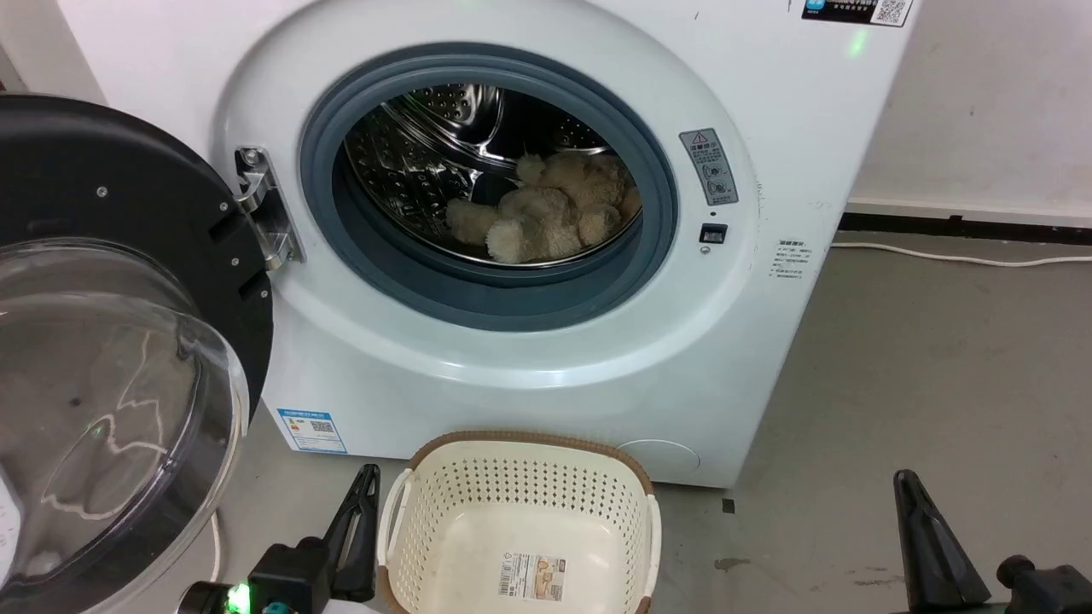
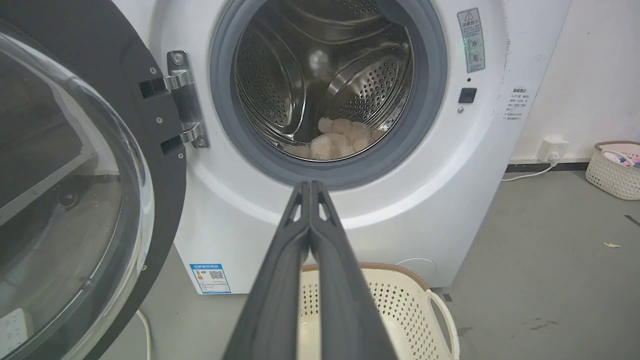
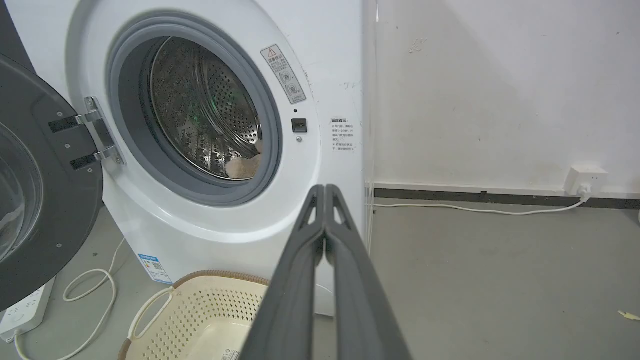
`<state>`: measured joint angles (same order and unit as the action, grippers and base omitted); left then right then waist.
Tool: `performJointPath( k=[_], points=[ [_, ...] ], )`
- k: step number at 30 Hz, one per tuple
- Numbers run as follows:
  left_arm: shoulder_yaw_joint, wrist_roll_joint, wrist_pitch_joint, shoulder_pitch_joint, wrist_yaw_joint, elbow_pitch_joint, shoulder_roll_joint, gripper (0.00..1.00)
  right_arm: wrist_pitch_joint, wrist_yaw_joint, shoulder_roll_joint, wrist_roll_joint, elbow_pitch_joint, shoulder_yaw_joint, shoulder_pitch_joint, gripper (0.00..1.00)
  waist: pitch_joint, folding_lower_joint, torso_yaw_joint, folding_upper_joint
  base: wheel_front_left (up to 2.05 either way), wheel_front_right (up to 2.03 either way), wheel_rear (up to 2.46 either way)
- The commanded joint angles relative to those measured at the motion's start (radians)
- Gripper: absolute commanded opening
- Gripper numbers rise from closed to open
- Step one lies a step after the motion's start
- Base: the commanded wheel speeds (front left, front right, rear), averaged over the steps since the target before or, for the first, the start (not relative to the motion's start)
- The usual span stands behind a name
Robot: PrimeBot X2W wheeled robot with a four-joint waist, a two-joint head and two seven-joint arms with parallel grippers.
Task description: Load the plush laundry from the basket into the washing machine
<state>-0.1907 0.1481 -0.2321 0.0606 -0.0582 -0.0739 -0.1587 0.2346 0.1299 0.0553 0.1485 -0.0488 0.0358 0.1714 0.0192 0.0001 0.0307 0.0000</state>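
Note:
The cream-beige plush laundry [image 1: 546,213] lies at the bottom of the steel drum inside the washing machine [image 1: 529,358], whose bubble door [image 1: 111,375] hangs open to the left. The plush laundry [image 2: 340,140] shows low in the drum in the left wrist view, and a corner of it [image 3: 243,165] in the right wrist view. On the floor before the washer sits the basket [image 1: 520,529], holding nothing but its label sticker. My left gripper [image 1: 368,477] is shut just left of the basket, fingers pressed together [image 2: 310,186]. My right gripper [image 1: 906,479] is shut at the lower right, holding nothing [image 3: 325,189].
The open door [image 2: 75,190] takes up the space at the left. A white cable [image 1: 955,256] runs along the grey floor by the wall at the right, to a wall socket [image 3: 585,180]. A second white basket [image 2: 615,170] stands far right. A power strip [image 3: 25,312] lies below the door.

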Motion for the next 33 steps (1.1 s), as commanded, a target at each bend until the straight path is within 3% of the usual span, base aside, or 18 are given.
performJointPath(
  k=[1, 33],
  points=[
    [0.006, -0.012, 0.004, -0.006, 0.005, 0.005, 0.006, 0.00, -0.004, 0.000, -0.001, -0.008, 0.003, -0.001, -0.014, 0.00, 0.000, 0.0000, 0.000, 0.0000, 0.00, 0.00, 0.00],
    [0.058, -0.051, 0.069, -0.022, 0.020, 0.025, 0.035, 0.00, -0.070, 0.000, -0.002, -0.048, 0.016, -0.011, -0.059, 0.00, -0.006, 0.0000, -0.009, 0.0000, 0.00, 0.00, 0.00]
  ],
)
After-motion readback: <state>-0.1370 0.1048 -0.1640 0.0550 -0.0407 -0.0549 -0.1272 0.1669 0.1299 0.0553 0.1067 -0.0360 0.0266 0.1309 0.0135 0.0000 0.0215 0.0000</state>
